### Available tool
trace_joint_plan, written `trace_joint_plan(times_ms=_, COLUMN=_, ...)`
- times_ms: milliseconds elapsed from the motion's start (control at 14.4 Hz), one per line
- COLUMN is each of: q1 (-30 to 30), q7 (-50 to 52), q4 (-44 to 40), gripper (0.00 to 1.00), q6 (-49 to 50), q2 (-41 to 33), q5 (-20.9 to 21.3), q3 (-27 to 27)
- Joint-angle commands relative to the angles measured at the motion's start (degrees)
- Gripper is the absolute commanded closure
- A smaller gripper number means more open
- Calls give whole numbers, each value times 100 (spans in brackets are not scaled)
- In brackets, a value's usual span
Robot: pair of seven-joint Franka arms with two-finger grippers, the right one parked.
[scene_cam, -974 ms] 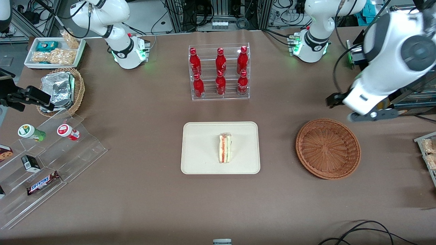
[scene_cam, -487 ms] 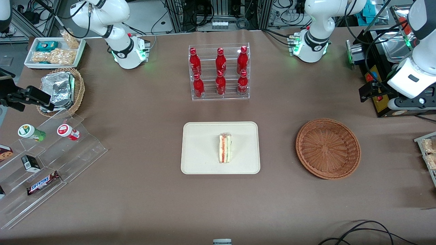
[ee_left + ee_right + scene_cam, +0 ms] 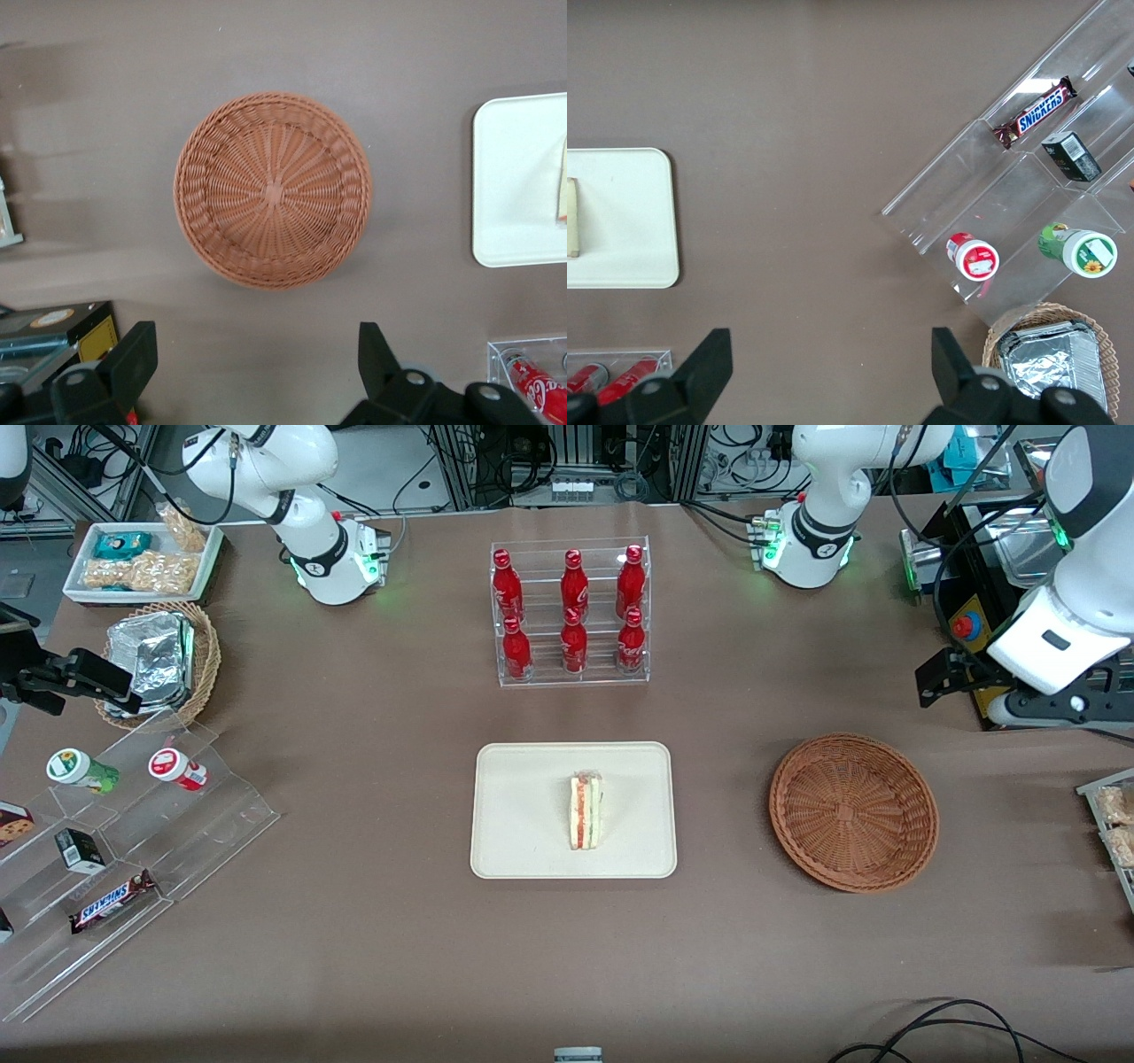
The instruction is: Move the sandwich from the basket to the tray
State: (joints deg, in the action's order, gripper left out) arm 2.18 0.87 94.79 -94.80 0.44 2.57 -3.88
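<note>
Now sandwich [image 3: 586, 810] on tray [image 3: 523, 841], basket [image 3: 853, 811] bare — claw [image 3: 257, 363] spread above it, holding nothing

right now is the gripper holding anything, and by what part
Nothing is held. The gripper hangs open above the table, its fingers apart over the empty basket; the sandwich lies on the tray.
</note>
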Motion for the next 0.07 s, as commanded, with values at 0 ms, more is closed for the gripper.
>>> trace_joint_plan(times_ms=0, q1=107, q7=19, q4=-295, gripper=0, q6=111, q2=167, q5=-38, q3=81)
